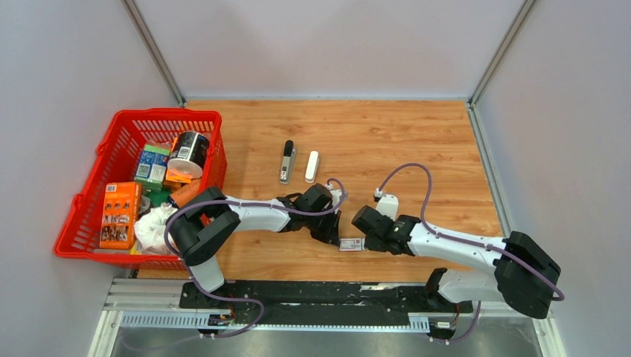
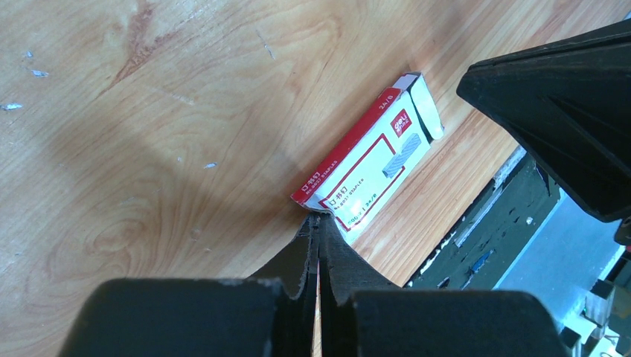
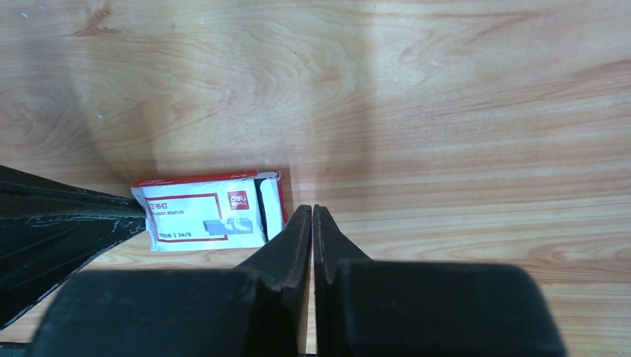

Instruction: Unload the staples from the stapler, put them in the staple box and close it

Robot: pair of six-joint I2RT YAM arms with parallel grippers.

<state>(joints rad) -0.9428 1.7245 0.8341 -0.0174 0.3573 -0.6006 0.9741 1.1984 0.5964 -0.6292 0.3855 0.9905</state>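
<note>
With the left tool point(image 2: 317, 224) and right tool point(image 3: 312, 211) both closed, tips at opposite ends of the open staple box point(image 2: 368, 167), it may skid or spill across the bench point(image 1: 402, 134), while the stapler point(image 1: 312, 166) lies untouched at twelve o'clock beside its inner bar point(image 1: 287, 161).

One end out of sight
The small red-and-white flat cardboard box point(image 2: 368, 167) has its near end hidden behind the left gripper point(image 2: 318, 223); whether the black fingertips point(image 2: 338, 256) pinch it is unclear.

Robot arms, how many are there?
2. The left arm stretches from beside the red basket; the right arm comes from the right. Both reach toward the little staple box near the front edge. None seems hidden.
</note>
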